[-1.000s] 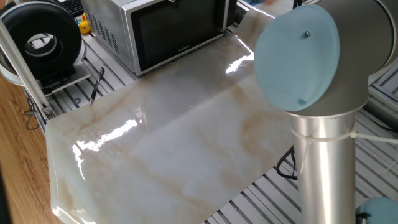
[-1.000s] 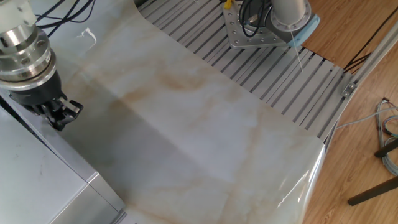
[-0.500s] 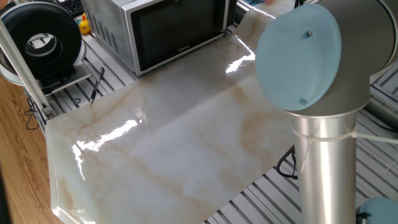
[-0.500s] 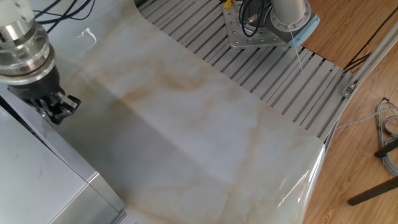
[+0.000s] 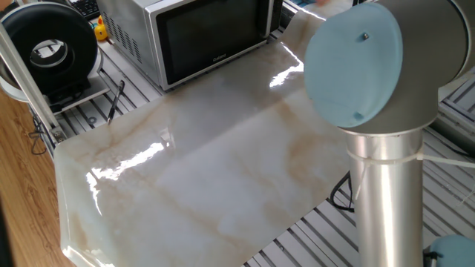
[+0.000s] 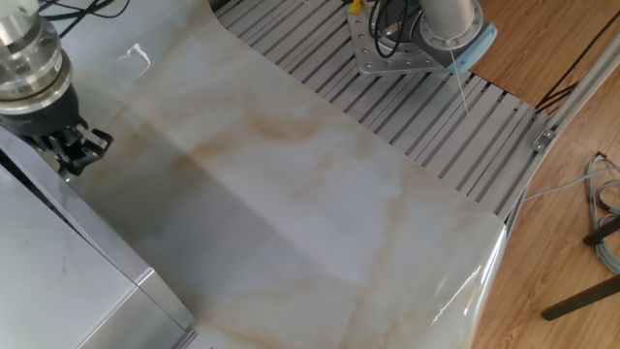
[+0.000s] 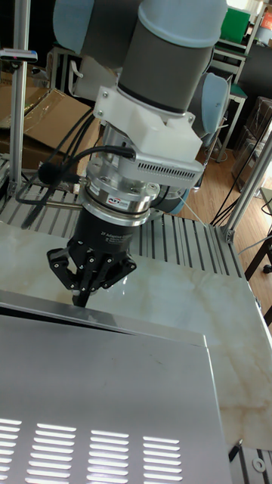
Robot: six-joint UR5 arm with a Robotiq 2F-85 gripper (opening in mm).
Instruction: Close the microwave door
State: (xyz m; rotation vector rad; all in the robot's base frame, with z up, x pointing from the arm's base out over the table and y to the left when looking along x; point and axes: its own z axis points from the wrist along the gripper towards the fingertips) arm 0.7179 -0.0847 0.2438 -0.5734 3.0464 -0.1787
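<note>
The silver microwave (image 5: 130, 30) stands at the back of the marble sheet. Its door (image 5: 211, 33), dark glass in a silver frame, stands slightly ajar. In this view the gripper is out of the frame. From the other side, my gripper (image 6: 73, 157) hangs just off the front top edge of the microwave (image 6: 58, 281). The tall view shows the gripper (image 7: 81, 291) pointing down with its black fingers pressed together and nothing between them. Their tips sit right at the door's top edge (image 7: 128, 319), in front of the microwave's grey top (image 7: 98, 393).
A round black fan-like device (image 5: 48, 48) and a yellow toy (image 5: 99, 30) sit left of the microwave, by an aluminium post (image 5: 22, 70). The marble sheet (image 5: 208, 163) covers a slatted metal table (image 6: 407, 107). The arm's base (image 6: 450, 24) and cables are at its far side.
The gripper has slid along the microwave's front edge, up and to the left in the other fixed view. The door shows no visible change.
</note>
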